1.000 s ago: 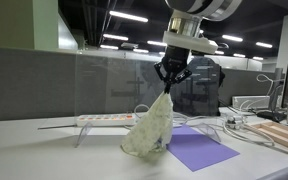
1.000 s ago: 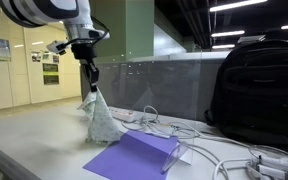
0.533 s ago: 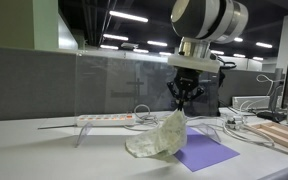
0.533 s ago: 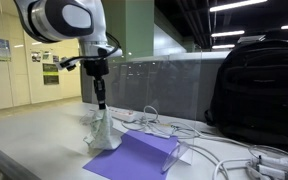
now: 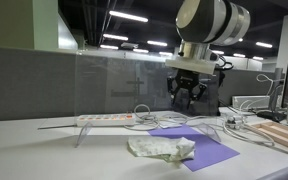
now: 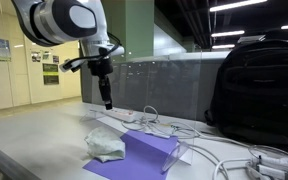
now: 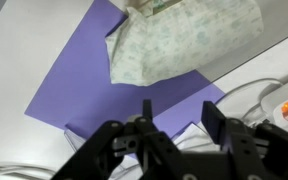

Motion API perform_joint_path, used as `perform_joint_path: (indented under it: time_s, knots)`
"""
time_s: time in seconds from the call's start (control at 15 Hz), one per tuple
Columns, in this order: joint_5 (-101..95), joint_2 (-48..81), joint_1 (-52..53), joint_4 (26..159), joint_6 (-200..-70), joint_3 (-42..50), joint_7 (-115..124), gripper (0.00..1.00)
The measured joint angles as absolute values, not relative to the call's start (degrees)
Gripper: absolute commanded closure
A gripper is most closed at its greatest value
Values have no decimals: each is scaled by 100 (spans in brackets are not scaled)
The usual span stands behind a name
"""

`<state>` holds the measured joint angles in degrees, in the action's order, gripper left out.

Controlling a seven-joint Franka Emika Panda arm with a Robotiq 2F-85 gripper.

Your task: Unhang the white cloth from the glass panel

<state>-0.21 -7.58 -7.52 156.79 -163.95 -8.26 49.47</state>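
The white cloth (image 5: 162, 148) lies crumpled on the table, partly on a purple sheet (image 5: 202, 152); it is also seen as a heap (image 6: 106, 145) in the other exterior view. My gripper (image 5: 185, 100) hangs above it, apart from it, in front of the glass panel (image 5: 109, 80). In the wrist view the gripper (image 7: 180, 112) has its jaws apart with nothing between them. The cloth (image 7: 184, 45) lies below on the purple sheet (image 7: 74, 90). The gripper (image 6: 108, 103) points straight down over the cloth's heap.
A white power strip (image 5: 106, 118) with cables lies along the foot of the panel. A black backpack (image 6: 259, 85) stands to one side, with white cables (image 6: 219, 150) strewn before it. Wooden pieces (image 5: 284, 135) sit at the table's edge.
The gripper opened and let the cloth go. The cloth, held up as a cone before, has dropped and settled in a flat heap on the table and purple sheet.
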Motion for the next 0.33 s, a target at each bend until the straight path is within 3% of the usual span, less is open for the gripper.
perform_joint_path:
  time_s: [0.13,0.33]
  knots:
    - [-579,-938,-757,15677,-16392,-932,5275,2]
    - [-1144,-1250,-786,15678,-16336,-1181,5578,0]
